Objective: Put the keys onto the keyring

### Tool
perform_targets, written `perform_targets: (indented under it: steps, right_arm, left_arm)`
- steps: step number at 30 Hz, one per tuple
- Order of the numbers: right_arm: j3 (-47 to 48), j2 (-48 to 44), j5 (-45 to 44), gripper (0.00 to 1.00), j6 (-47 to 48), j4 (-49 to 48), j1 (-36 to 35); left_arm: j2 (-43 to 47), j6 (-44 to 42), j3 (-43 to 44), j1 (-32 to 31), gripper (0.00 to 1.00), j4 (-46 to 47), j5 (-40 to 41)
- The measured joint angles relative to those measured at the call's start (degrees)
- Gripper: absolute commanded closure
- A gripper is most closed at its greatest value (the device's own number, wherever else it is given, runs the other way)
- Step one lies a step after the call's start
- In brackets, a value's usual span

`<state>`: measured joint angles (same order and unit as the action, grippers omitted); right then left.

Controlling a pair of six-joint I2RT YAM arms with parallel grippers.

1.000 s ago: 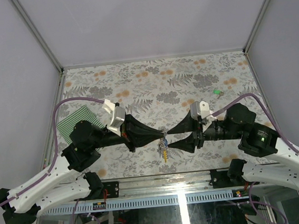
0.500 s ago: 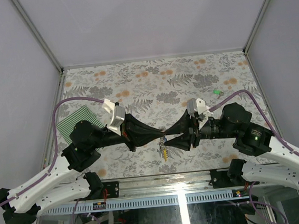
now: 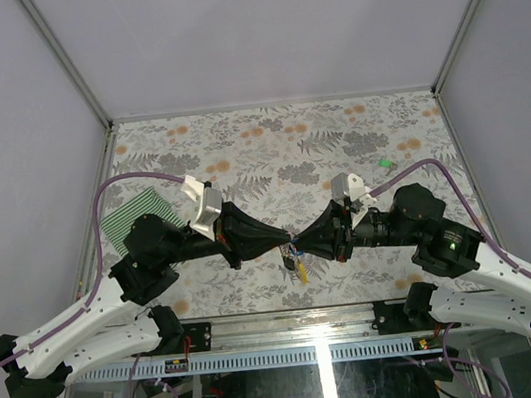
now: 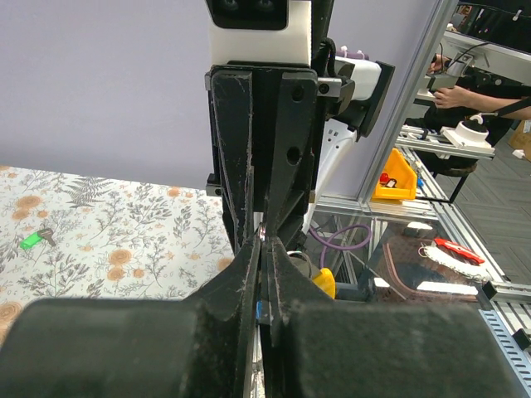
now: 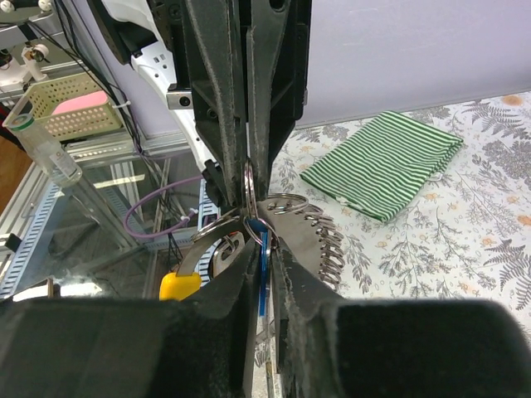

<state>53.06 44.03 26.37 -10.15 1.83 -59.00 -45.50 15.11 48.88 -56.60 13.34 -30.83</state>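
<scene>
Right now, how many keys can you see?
2. The green key lies on the table at far right, clear of both arms. The blue key sits between the fingers of the right gripper, by the keyring that the left gripper pinches. More could hide behind the fingers.

Looked all over from where I'm standing, and there's no readable text, labels or numbers anywhere. Any print is too small or blurry.

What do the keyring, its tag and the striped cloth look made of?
Keyring: silvery metal, polished, going by its glints and thin wire loops. Tag: probably plastic, a smooth, evenly yellow, slightly glossy piece. Cloth: woven fabric, matte, green-and-white stripes with soft folds at its edges.
</scene>
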Motion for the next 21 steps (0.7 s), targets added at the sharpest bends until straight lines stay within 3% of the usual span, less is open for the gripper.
perform_targets:
  steps: [21]
  right_arm:
    - [1.62, -1.05, -1.88, 0.94, 0.66, 3.8, 0.0]
  left_arm:
    - [-2.34, -1.68, 1.77, 0.0, 1.0, -1.9, -1.11]
